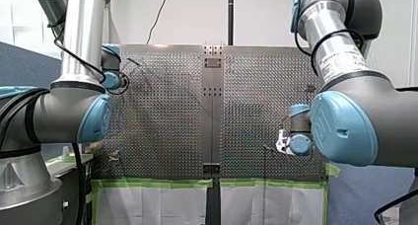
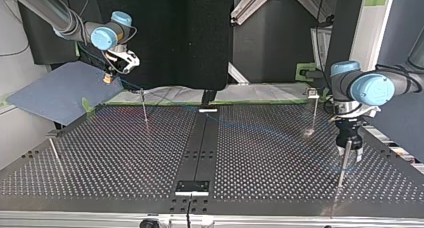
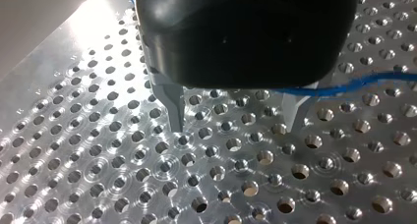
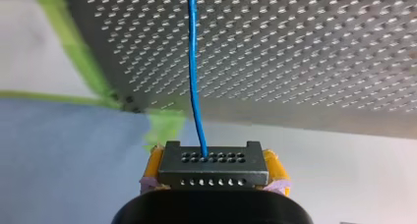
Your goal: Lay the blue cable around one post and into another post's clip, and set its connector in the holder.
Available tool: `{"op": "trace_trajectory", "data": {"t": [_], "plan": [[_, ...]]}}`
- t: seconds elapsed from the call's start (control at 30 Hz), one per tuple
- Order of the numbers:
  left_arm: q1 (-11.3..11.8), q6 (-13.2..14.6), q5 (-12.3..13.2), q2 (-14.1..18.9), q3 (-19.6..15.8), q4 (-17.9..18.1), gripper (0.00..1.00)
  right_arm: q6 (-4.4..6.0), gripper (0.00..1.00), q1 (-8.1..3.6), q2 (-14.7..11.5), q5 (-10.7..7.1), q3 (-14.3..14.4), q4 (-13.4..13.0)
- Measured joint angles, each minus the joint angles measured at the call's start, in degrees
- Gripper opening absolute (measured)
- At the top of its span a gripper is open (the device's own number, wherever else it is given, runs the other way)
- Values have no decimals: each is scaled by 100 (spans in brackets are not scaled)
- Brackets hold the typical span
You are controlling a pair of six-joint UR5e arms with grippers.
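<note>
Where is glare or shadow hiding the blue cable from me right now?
Right wrist view: evenly lit, the blue cable stands out plainly, running from the connector across the table. Left wrist view: strong glare on the table beside my left gripper, whose dark body covers part of the cable. Top view: only a faint blue arc over the reflective table. Front view: I cannot trace it.

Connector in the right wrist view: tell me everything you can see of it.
The connector is a dark grey, matte rectangular block with two rows of small round holes. It sits level, clamped between the yellow pads of my right gripper, beyond the edge of the perforated table. The blue cable leaves one upper-row hole and runs ahead over the table.
</note>
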Motion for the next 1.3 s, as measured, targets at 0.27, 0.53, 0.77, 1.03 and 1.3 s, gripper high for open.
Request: {"op": "trace_trajectory", "data": {"t": [0.27,0.53,0.77,1.03,1.3], "plan": [[-1,21,-9,0,-1,-9,99,-9,0,-169,265,-288,271,-246],[-2,30,-14,1,0,-9,99,-57,0,-319,332,-638,290,-396],[-2,30,-14,0,3,-9,99,-32,0,-460,563,-983,239,-693],[-7,30,-14,-1,0,-17,99,-157,0,-610,754,-1385,17,-930],[-36,61,-45,-1,-1,-50,99,-220,0,-718,758,-1851,-64,-1211]]}}
